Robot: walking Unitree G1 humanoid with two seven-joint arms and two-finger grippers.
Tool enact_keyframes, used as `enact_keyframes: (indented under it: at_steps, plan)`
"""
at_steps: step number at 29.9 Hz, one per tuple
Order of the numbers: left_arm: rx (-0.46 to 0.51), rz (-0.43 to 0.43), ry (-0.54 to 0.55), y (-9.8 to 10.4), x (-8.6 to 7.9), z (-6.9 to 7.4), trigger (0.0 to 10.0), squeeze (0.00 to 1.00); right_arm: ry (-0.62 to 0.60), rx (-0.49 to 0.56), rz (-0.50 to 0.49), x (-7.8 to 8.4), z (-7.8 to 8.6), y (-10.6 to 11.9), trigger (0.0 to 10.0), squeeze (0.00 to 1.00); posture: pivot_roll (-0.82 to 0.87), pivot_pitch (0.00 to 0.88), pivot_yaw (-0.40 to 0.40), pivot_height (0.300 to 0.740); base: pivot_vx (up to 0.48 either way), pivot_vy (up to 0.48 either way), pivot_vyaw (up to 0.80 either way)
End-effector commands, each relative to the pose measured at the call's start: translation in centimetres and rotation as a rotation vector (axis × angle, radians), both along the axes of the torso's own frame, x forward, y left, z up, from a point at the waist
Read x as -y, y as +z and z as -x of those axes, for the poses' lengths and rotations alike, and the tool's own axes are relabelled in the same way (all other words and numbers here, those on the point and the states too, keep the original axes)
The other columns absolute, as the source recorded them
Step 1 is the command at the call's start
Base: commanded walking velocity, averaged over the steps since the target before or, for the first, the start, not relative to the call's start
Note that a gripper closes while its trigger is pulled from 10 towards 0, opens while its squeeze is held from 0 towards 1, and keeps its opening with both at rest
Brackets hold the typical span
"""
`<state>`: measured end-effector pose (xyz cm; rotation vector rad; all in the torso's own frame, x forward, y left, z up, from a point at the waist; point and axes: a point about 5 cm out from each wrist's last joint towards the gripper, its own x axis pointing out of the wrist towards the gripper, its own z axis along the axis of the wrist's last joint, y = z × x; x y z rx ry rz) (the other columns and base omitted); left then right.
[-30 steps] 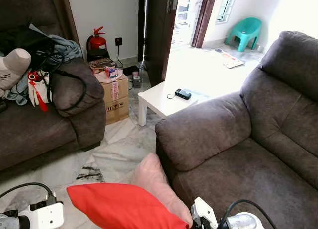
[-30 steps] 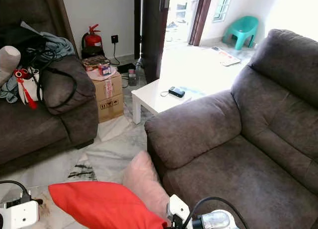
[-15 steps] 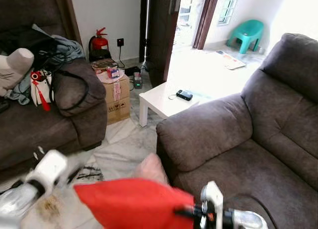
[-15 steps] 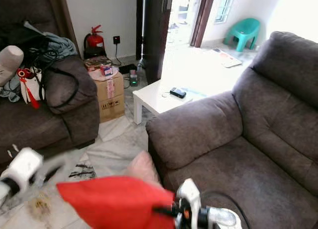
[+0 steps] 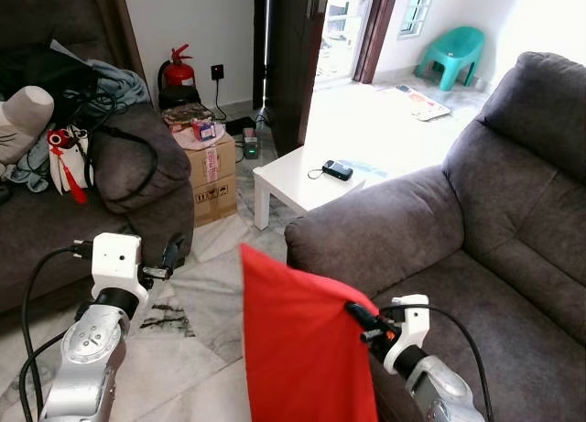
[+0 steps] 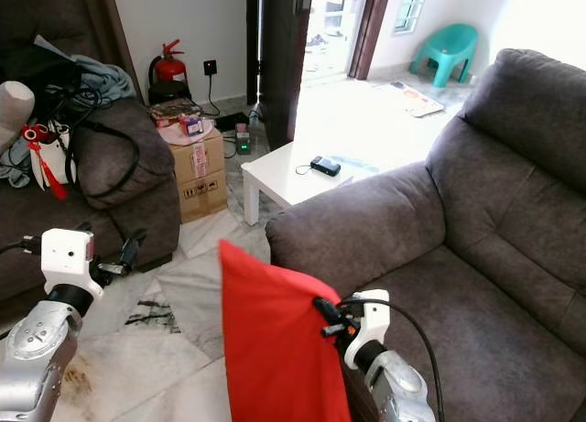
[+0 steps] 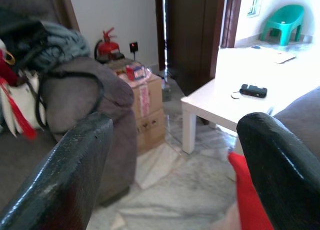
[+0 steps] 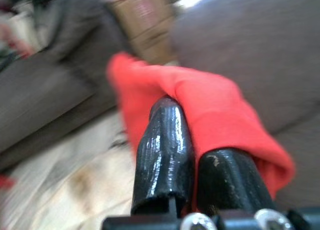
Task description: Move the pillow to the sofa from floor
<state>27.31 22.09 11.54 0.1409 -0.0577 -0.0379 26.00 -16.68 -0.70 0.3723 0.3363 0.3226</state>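
- Left eye view: the right gripper (image 5: 355, 314) has its two black fingers pinched tight on the edge of the red pillow (image 5: 302, 349), which hangs off the floor in the near middle, just left of the grey sofa (image 5: 458, 257) and in front of its near armrest.
- Right wrist view: the fingers (image 8: 165, 150) press together with red fabric bunched around them.
- The left gripper (image 5: 172, 254) is raised at the near left, fingers spread apart and holding nothing, well apart from the pillow.
- Far behind stand a white low table (image 5: 302, 179), a cardboard box (image 5: 212, 170) and a red fire extinguisher (image 5: 179, 71).
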Motion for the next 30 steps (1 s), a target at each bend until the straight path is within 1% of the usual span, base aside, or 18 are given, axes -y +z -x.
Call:
enact_keyframes:
  at_steps: [1, 2, 4, 6, 9, 12, 13, 19, 21, 28, 30]
  plan:
    - [0.029, 0.014, -0.011, 0.8, 1.1, -0.6, 10.0, 0.0, -0.123, 0.159, -0.007, 1.2, -2.4, 2.9, 10.0, 0.0, 0.16, 0.0, -0.103, 0.74, 0.0, 0.0, 0.0]
    - [0.036, 0.028, 0.007, 0.9, 1.4, -0.8, 10.0, 0.0, -0.125, 0.176, -0.021, 1.1, -2.6, 3.3, 10.0, 0.0, 0.16, 0.0, -0.105, 0.74, 0.0, 0.0, 0.0]
    - [0.046, 0.027, 0.003, 0.9, 2.0, -1.0, 10.0, 0.0, -0.107, 0.213, -0.023, 0.6, -2.9, 3.9, 10.0, 0.0, 0.16, 0.0, -0.105, 0.74, 0.0, 0.0, 0.0]
    - [0.047, 0.04, 0.004, 0.9, 2.3, -1.1, 10.0, 0.0, -0.107, 0.222, -0.023, 0.4, -3.0, 4.0, 10.0, 0.0, 0.16, 0.0, -0.105, 0.74, 0.0, 0.0, 0.0]
    - [0.054, 0.062, -0.011, 1.1, 3.4, -1.4, 10.0, 0.0, -0.097, 0.253, -0.027, -0.4, -3.3, 4.6, 10.0, 0.0, 0.15, 0.0, -0.109, 0.74, 0.0, 0.0, 0.0]
    - [0.053, 0.055, -0.015, 1.1, 3.8, -1.4, 10.0, 0.0, -0.116, 0.256, -0.024, -0.5, -3.5, 4.6, 10.0, 0.0, 0.15, 0.0, -0.109, 0.74, 0.0, 0.0, 0.0]
    - [0.053, 0.067, -0.009, 1.1, 3.9, -1.3, 10.0, 0.0, -0.13, 0.258, -0.015, -0.6, -3.5, 4.7, 10.0, 0.0, 0.15, 0.0, -0.108, 0.74, 0.0, 0.0, 0.0]
    - [0.048, 0.078, 0.004, 0.7, 4.0, -1.2, 10.0, 0.0, -0.136, 0.264, -0.011, -0.6, -3.5, 4.8, 10.0, 0.0, 0.14, 0.0, -0.108, 0.74, 0.0, 0.0, 0.0]
    - [0.044, 0.103, -0.005, 0.5, 4.2, -1.1, 10.0, 0.0, -0.141, 0.27, -0.01, -0.5, -3.6, 5.0, 10.0, 0.0, 0.14, 0.0, -0.109, 0.74, 0.0, 0.0, 0.0]
    - [0.038, 0.094, -0.022, 0.2, 4.7, -1.2, 10.0, 0.0, -0.155, 0.278, -0.01, -0.4, -3.7, 5.1, 10.0, 0.0, 0.13, 0.0, -0.108, 0.74, 0.0, 0.0, 0.0]
    - [0.033, 0.1, -0.017, 0.1, 4.7, -1.2, 10.0, 0.0, -0.16, 0.279, -0.01, -0.4, -3.7, 5.1, 10.0, 0.0, 0.13, 0.0, -0.107, 0.74, -0.247, 0.0, 0.0]
